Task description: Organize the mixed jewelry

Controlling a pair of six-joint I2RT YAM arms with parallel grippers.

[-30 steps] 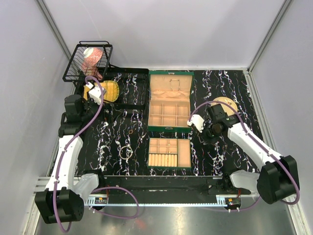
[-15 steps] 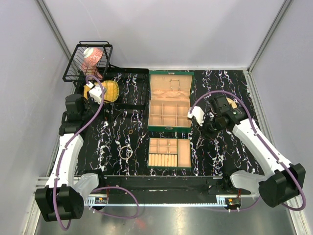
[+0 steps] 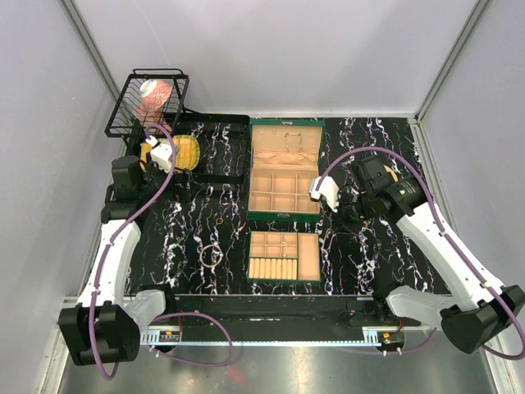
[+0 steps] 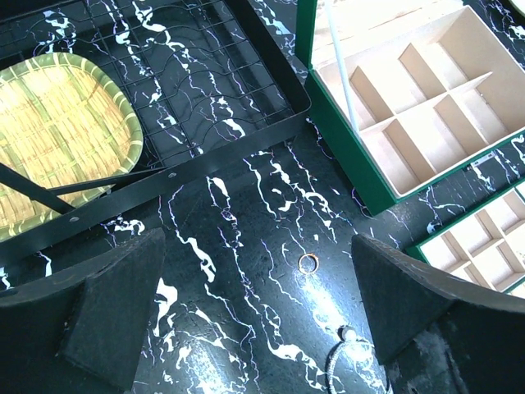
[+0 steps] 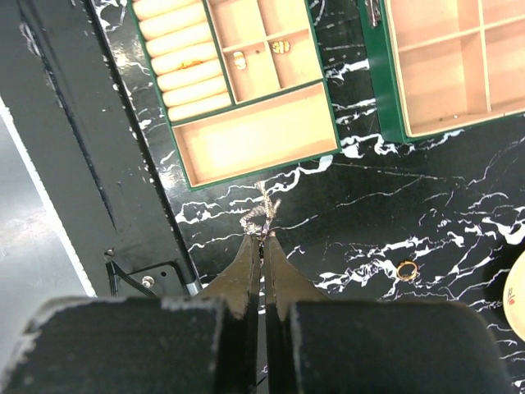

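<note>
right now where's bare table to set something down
Bare: table right of the tray, and the far right corner behind the tan plate. Crowded: around the bangle left of the tray, and the wire rack.

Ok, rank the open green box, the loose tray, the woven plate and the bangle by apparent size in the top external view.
Largest to smallest:
1. open green box
2. loose tray
3. woven plate, partly covered
4. bangle, clearly smallest

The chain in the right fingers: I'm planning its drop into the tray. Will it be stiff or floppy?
Probably floppy: the chain bunches in a crumpled knot at the right fingers rather than sticking out straight. Likely very light, being thin, and may snag on release.
</note>
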